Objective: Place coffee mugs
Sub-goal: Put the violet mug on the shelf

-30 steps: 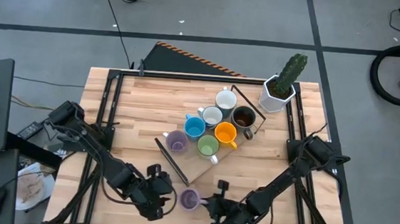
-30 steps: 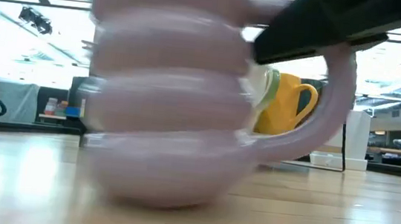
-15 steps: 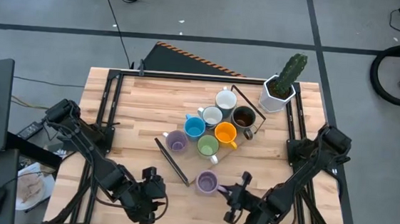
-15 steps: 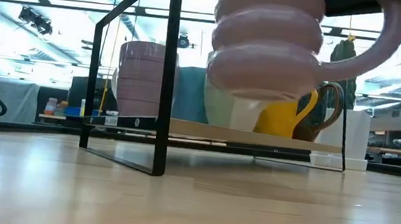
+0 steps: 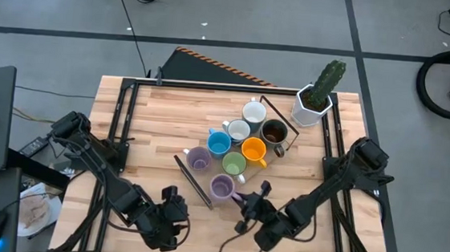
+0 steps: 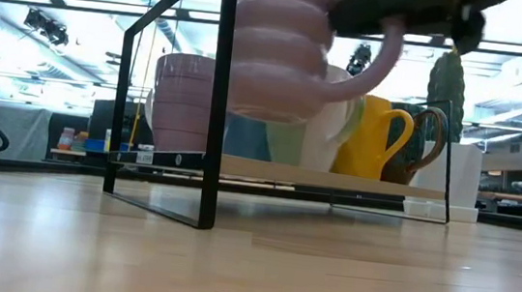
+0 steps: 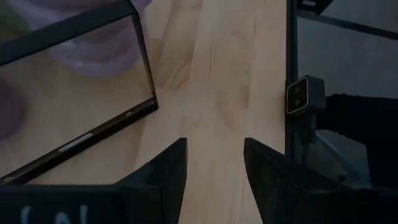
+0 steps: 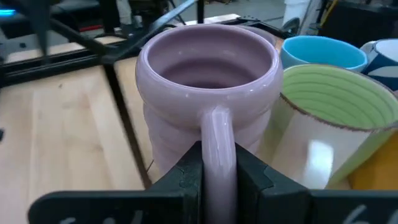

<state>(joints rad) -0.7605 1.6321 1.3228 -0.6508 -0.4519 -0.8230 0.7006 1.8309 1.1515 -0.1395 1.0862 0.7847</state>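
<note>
Glossy ribbed lilac mug point(image 8: 208, 93) between dark fingers point(image 8: 186, 171)

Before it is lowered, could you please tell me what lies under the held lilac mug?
The lilac mug hangs over the wooden board; the spot directly beneath is hidden from above.

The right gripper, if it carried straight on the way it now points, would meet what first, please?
The right gripper, shut on the lilac mug by its handle, points toward the rack. The green mug beside it looks closest, though depth is unclear.
</note>
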